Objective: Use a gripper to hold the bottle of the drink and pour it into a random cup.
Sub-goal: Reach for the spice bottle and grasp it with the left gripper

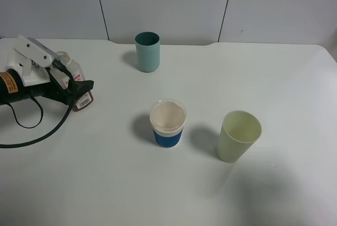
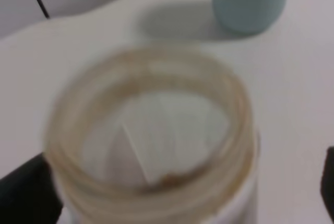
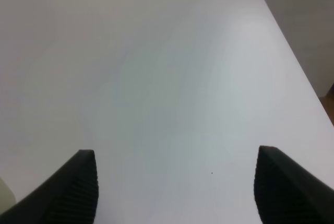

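While the left gripper (image 1: 73, 78) sits low on the white worktop (image 1: 274, 78) with its black fingers (image 2: 23, 195) spread wide on either side of the bottle (image 1: 81, 98), nothing is gripped yet. The bottle stands upright, well apart from the teal cup (image 1: 147, 51), to that cup's left and nearer the camera in the high view. It has no cap, and the wrist view looks blurrily down into its wide mouth. A little brown drink (image 1: 83, 101) shows low in it. The main risk is likely in closing the grip: if one finger meets the bottle first, it could shove or tip the light open bottle and spill the drink. A hard squeeze might buckle the thin plastic. The gripper's black cable (image 1: 37, 137) loops on the worktop and could drag or snag on the way. A blue-and-white cup (image 1: 168, 123) and a yellow-green cup (image 1: 239, 135) stand nearer the camera than the teal cup; a low, wide carry might clip them. The right gripper (image 3: 175, 192) hangs over bare worktop, its fingers apart and holding nothing.
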Controlling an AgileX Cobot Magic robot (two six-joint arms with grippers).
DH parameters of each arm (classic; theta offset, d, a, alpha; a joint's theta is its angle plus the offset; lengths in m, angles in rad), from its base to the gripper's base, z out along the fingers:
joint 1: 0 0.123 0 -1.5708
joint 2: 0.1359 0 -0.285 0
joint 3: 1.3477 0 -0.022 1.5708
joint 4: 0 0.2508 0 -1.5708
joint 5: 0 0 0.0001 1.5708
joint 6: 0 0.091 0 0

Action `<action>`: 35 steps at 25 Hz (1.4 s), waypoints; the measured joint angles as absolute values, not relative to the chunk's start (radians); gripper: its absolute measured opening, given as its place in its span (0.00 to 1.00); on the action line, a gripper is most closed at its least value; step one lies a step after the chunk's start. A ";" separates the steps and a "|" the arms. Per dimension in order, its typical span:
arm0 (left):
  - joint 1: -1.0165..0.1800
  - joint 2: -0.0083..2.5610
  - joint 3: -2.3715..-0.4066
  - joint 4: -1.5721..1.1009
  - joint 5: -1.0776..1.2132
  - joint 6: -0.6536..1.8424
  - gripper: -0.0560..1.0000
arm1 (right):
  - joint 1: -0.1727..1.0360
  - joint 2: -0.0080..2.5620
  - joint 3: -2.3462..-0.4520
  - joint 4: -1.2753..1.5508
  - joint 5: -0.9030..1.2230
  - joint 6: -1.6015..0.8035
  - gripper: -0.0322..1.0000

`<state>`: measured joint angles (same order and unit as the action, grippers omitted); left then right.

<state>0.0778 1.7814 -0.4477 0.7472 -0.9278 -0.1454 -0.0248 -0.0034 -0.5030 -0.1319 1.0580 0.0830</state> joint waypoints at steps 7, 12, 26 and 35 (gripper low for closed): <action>0.105 1.864 -0.448 0.750 -0.966 -0.148 0.99 | -0.025 -0.003 -0.503 -0.132 1.058 0.083 0.65; 0.115 1.904 -0.447 0.750 -1.002 -0.148 0.99 | -0.025 -0.003 -0.503 -0.132 1.058 0.083 0.65; 0.115 1.941 -0.447 0.742 -1.040 -0.156 0.62 | -0.025 -0.003 -0.503 -0.132 1.058 0.083 0.65; 0.116 1.941 -0.447 0.720 -1.040 -0.194 0.39 | -0.025 -0.003 -0.503 -0.132 1.058 0.083 0.65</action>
